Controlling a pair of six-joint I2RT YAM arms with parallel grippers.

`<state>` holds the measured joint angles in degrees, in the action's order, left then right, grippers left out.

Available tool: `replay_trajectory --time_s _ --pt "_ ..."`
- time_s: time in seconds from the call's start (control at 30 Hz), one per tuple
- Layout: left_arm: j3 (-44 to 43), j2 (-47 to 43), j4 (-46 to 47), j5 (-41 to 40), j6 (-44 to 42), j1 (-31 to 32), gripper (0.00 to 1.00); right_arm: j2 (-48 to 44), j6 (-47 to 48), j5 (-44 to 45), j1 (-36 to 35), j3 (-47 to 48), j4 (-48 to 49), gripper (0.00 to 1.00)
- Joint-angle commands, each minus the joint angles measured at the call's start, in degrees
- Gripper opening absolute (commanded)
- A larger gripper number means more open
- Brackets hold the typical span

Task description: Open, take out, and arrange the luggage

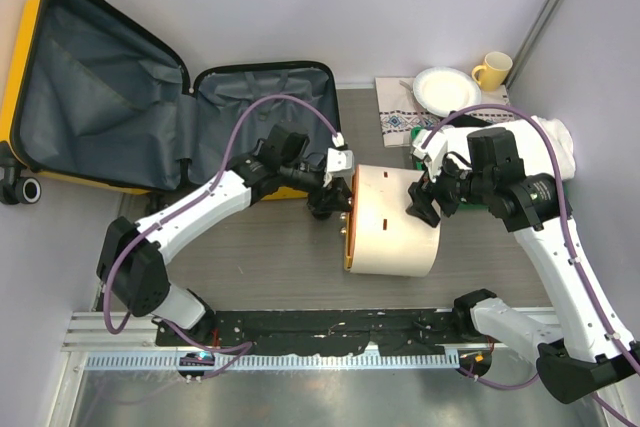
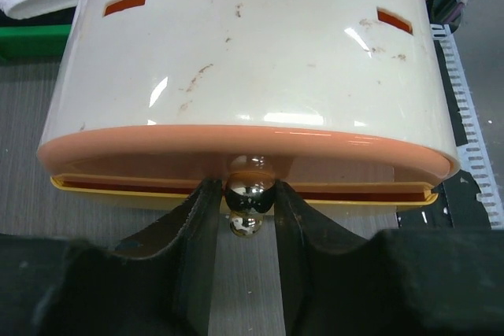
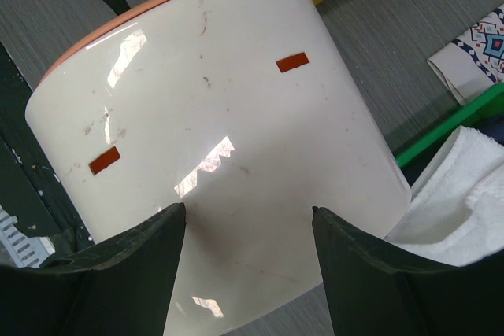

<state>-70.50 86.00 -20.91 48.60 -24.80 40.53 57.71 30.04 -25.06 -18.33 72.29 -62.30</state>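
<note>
**Opened luggage lying at the far left, both arms working at the drawer cabinet**

The luggage (image 1: 100,77) is lying open at the far left of the table. Its two halves are showing dark grey fabric lining edged with black zipper trim. The left half is leaning up against the left wall, and the right half is lying flat towards the centre.

The outer shell is facing away, so only a yellow strip is showing along the left and near edges. The left arm is covering part of the flat half's near edge. A small wheel (image 1: 24,189) is peeking out at the near-left corner.

The wheeled end is pointing near, so the long axis is running near to far, with the halves spreading left and right.

Just right of the luggage, the cream drawer cabinet is standing upright, its orange end (image 1: 349,217) facing left. The left gripper (image 1: 333,199) is closing its fingers (image 2: 201,218) against both sides of the chrome knob (image 2: 250,194) there. The right gripper (image 3: 249,214) is holding its jaws wide apart over the cabinet's right end, gripping nothing.
</note>
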Motion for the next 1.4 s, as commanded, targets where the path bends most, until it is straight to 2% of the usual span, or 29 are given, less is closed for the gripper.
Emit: replay_trajectory --time_s 0.0,0.07,0.1,0.2,0.47,0.53,0.57,0.6,0.63,0.7,0.77,0.87,0.93,0.97,1.03,1.13,1.17,1.23,1.27,1.37 --pt "-2.3 -0.3 3.7 0.7 0.4 0.3 0.27 3.3 5.6 12.2 0.2 -5.8 -11.3 0.71" --pt "-2.1 -1.3 2.8 0.4 -0.9 0.3 0.17 3.2 5.7 12.3 0.2 -5.9 -11.6 0.71" --pt "-1.8 -1.8 1.2 -0.1 -1.7 0.2 0.09 3.1 5.8 12.3 0.2 -6.0 -11.5 0.71" --pt "-0.9 -4.0 -3.3 0.3 -6.5 -1.4 0.00 3.0 6.3 12.8 0.1 -6.1 -11.8 0.71" --pt "1.8 -7.9 -18.1 1.9 -18.9 -7.8 0.00 2.2 7.1 13.3 0.2 -6.6 -12.4 0.70" --pt "1.9 -8.0 -19.4 1.7 -21.3 -9.1 0.00 2.1 7.2 13.4 0.2 -6.8 -12.4 0.70" --pt "1.9 -8.0 -19.4 1.4 -21.3 -9.2 0.05 2.0 7.4 13.3 0.2 -6.9 -12.4 0.70" --pt "1.5 -8.0 -19.4 1.3 -20.9 -9.2 0.25 2.1 7.4 13.2 0.2 -6.9 -12.3 0.70" --pt "1.1 -7.9 -19.1 1.4 -20.0 -9.3 0.39 2.1 7.4 13.1 0.2 -7.0 -12.4 0.70" --pt "-0.6 -7.6 -17.9 -0.5 -15.9 -9.4 0.56 2.2 7.4 13.2 0.2 -6.9 -12.3 0.70" --pt "-2.3 -6.9 -19.8 -1.4 -14.2 -10.8 0.57 2.1 7.4 13.5 0.2 -6.7 -12.2 0.70" --pt "-3.3 -7.1 -22.3 2.2 -13.3 -21.0 0.60 1.9 7.4 13.5 0.2 -6.7 -12.1 0.70" --pt "-2.7 -7.3 -19.5 1.2 -7.4 -25.0 0.65 1.8 7.1 13.4 0.2 -6.7 -12.1 0.70" --pt "-1.9 -6.3 -16.1 0.5 -6.2 -28.8 0.66 1.8 7.0 13.3 0.2 -6.7 -12.0 0.70" --pt "-2.1 -3.7 -14.0 -4.9 -5.5 -30.8 0.69 1.8 6.6 13.5 0.2 -6.8 -11.4 0.70" --pt "-8.2 6.3 -19.4 -11.7 -15.0 -31.5 0.69 2.0 5.5 13.0 0.1 -6.6 -10.9 0.70" --pt "-12.8 9.0 -25.1 -12.4 -20.8 -31.7 0.69 1.9 5.3 12.8 0.2 -6.8 -10.9 0.70" --pt "-16.7 15.5 -29.7 -14.3 -26.9 -31.7 0.68 1.9 5.2 12.8 0.2 -6.8 -10.9 0.70" --pt "-17.8 16.8 -30.7 -15.0 -31.5 -31.8 0.69 1.9 5.1 12.8 0.2 -6.7 -10.9 0.70" --pt "-16.6 20.2 -25.5 -18.2 -36.0 -31.7 0.71 2.1 4.6 12.8 0.2 -6.6 -10.9 0.70"
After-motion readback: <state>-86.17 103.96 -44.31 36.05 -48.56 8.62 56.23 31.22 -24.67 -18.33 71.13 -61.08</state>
